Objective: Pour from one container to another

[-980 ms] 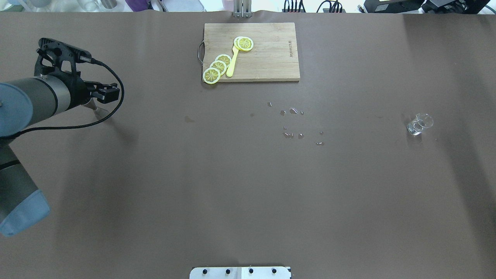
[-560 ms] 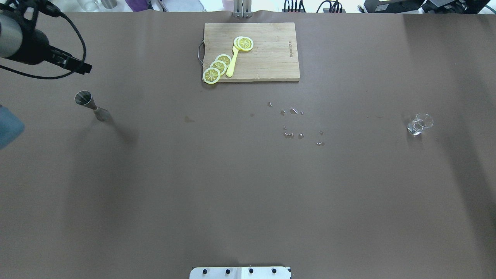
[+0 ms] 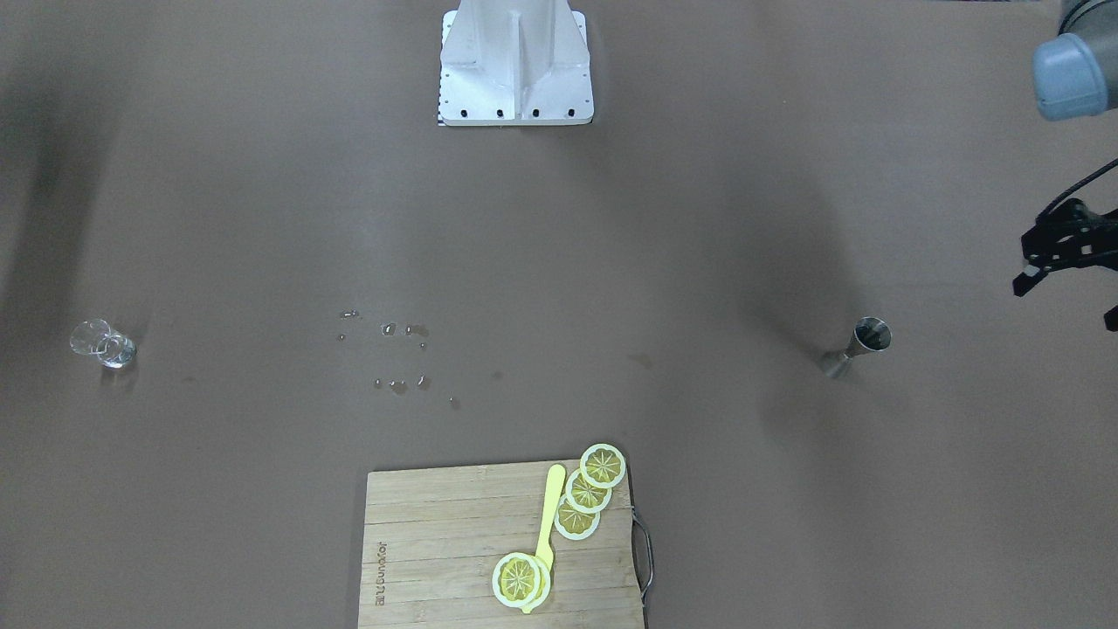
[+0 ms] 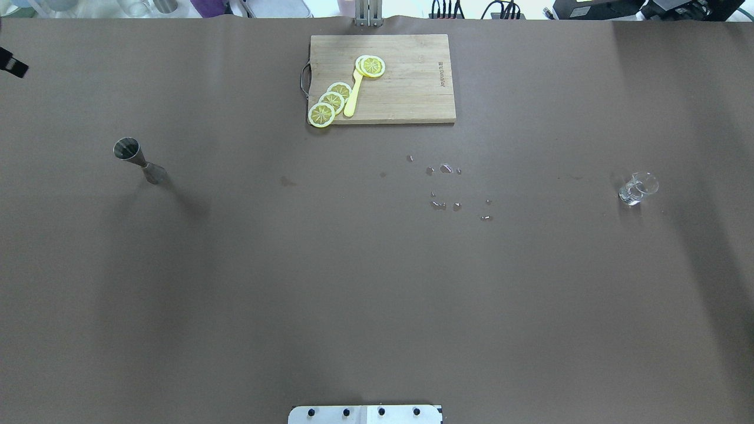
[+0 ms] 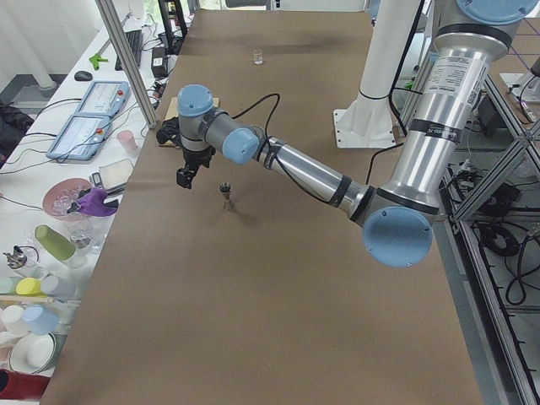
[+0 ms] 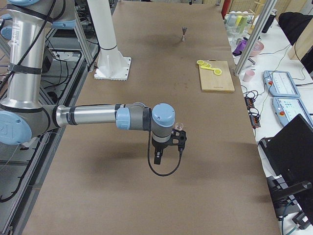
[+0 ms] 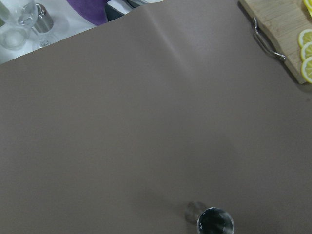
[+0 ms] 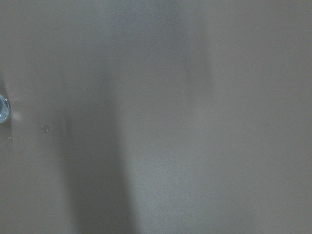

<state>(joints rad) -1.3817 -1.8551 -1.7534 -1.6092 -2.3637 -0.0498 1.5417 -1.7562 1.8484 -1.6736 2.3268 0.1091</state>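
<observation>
Jigger [image 4: 140, 162] upright at 9 o'clock of the overhead view; glass [image 4: 638, 188] at 3 o'clock, well apart on the bench [image 4: 377, 294]. Left hand [image 5: 184, 177] hangs near the jigger, right hand [image 6: 159, 155] near the glass; both are wide open. Advised: grip the jigger's waist, carry level, tip slowly over the glass.

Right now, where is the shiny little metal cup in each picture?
Front-facing: metal cup right of middle.
Overhead: metal cup at left.
Exterior left: metal cup left of centre.
Exterior right: metal cup far away, top centre.
Left wrist: metal cup at bottom edge.
Right wrist: not in it.
Landmark: the cutting board with lemon slices.
</observation>
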